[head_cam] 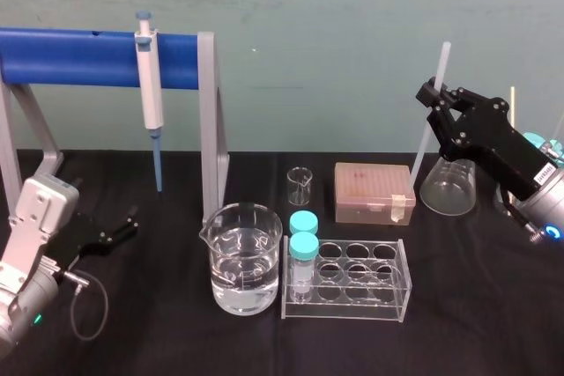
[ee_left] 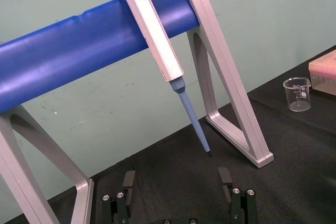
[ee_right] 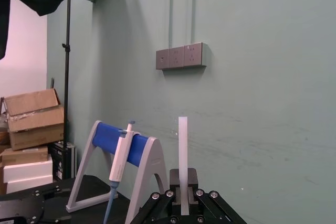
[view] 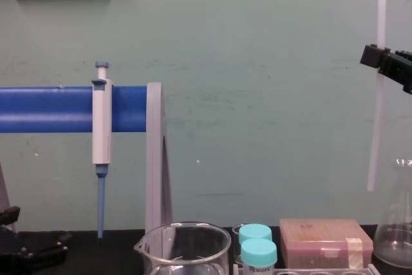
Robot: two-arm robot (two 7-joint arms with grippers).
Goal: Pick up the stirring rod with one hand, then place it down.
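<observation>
Pinching the stirring rod (head_cam: 424, 151) above its middle, the right gripper (head_cam: 434, 99) holds it nearly upright, off the table, beside the conical flask (head_cam: 449, 184). It is thin, straight, translucent white. The left gripper (head_cam: 123, 226) rests at the table's left, fingers spread.

The head camera is looking down over the counter (head_cam: 176, 217). The chest camera is sitting lower, facing the wall level with the counter; both are sharing the pipette stand (head_cam: 79, 57). The left wrist camera is viewing that stand closely past the left tool (ee_left: 176, 174); the right wrist camera is facing it from farther off.
</observation>
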